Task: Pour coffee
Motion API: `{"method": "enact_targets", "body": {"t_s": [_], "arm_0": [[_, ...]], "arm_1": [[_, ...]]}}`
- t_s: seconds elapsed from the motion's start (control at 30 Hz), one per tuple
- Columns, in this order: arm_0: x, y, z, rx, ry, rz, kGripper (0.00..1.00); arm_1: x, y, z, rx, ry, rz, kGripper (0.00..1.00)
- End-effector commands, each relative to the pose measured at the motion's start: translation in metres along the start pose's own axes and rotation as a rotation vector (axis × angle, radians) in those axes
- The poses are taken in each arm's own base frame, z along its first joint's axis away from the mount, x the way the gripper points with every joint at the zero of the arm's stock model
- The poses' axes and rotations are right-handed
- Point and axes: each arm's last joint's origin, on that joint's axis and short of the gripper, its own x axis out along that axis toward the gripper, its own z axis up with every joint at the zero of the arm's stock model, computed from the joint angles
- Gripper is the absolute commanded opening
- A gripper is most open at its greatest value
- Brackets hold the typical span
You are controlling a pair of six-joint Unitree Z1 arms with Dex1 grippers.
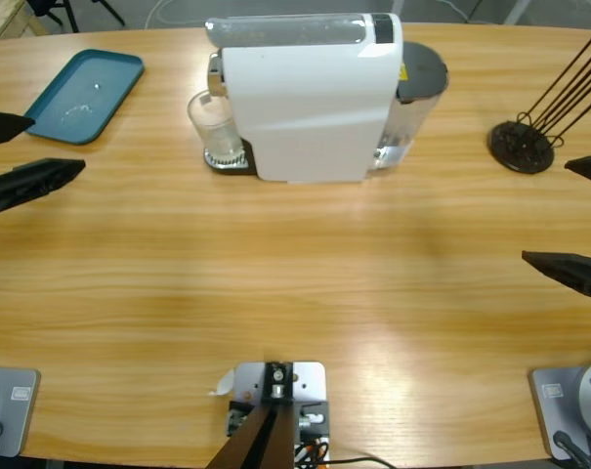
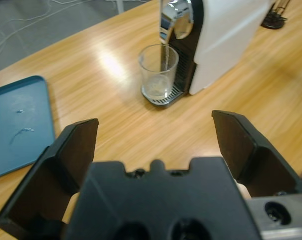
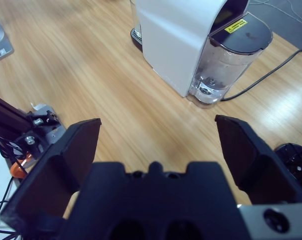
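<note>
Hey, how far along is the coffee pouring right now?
Done: a clear glass stands on the drip tray under the spout of the white coffee machine. In hand: nothing. The left tool and right tool are both open and empty, back from the machine. Left: no coffee shows in the glass, so the brewing looks not yet done.

Both arms beyond the side edges, coffee machine's (image 1: 305,98) water tank (image 1: 417,88) half hidden.
</note>
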Motion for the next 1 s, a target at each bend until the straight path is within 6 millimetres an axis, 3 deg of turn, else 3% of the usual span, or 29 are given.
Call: {"method": "enact_targets", "body": {"t_s": [0.03, 1.0], "arm_0": [[0.011, -0.007, -0.014, 0.001, 0.068, -0.13, 0.991], [0.029, -0.005, -0.017, 0.008, 0.121, -0.095, 0.996]], "arm_1": [[0.015, 0.001, -0.019, 0.032, 0.037, 0.018, 1.0], [0.036, -0.003, -0.024, 0.098, 0.092, 0.014, 1.0]]}}
